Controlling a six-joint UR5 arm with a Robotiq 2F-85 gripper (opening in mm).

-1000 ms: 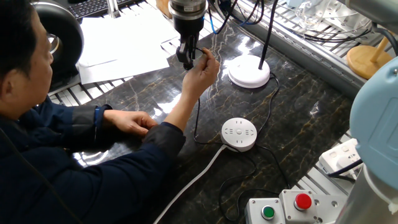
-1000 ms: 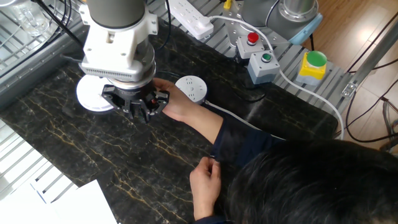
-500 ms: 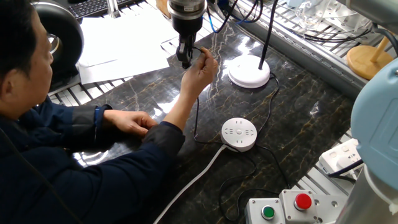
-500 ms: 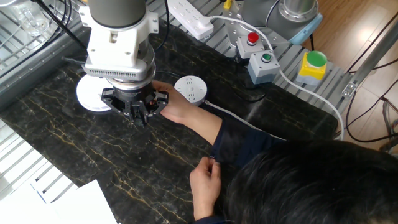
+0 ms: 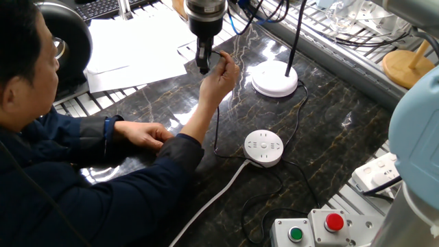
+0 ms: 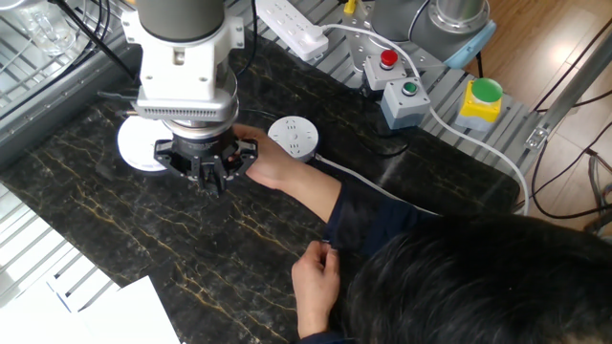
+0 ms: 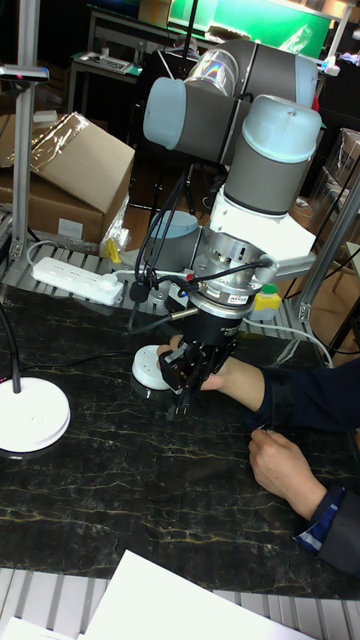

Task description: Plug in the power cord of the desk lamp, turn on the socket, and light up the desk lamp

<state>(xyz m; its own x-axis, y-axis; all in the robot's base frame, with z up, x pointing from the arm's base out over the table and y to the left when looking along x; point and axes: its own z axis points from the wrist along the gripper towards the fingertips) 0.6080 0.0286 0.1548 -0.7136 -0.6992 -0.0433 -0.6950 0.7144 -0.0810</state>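
My gripper [image 5: 204,63] hangs over the dark marble table, left of the desk lamp's white disc base [image 5: 275,78]; the black stem [image 5: 293,41] rises from it. Its fingers have drawn together on the small black plug of the power cord [image 5: 217,130]. A person's hand [image 5: 221,74] holds the cord beside the gripper. The thin cord drops to the table and loops past the round white socket [image 5: 264,147], which lies nearer the front with its thick white cable. The other fixed view shows the gripper [image 6: 212,173] between lamp base [image 6: 132,153] and socket [image 6: 294,135].
The person leans in from the left, the other hand [image 5: 147,134] resting on the table. Red and green button boxes [image 5: 309,230] sit at the front edge, a white power strip [image 6: 292,27] at the table's side, papers [image 5: 130,48] at the back left.
The gripper's fingers have closed inward from a wider gap. The person's hand has stayed beside the gripper with the cord. The arm has barely shifted.
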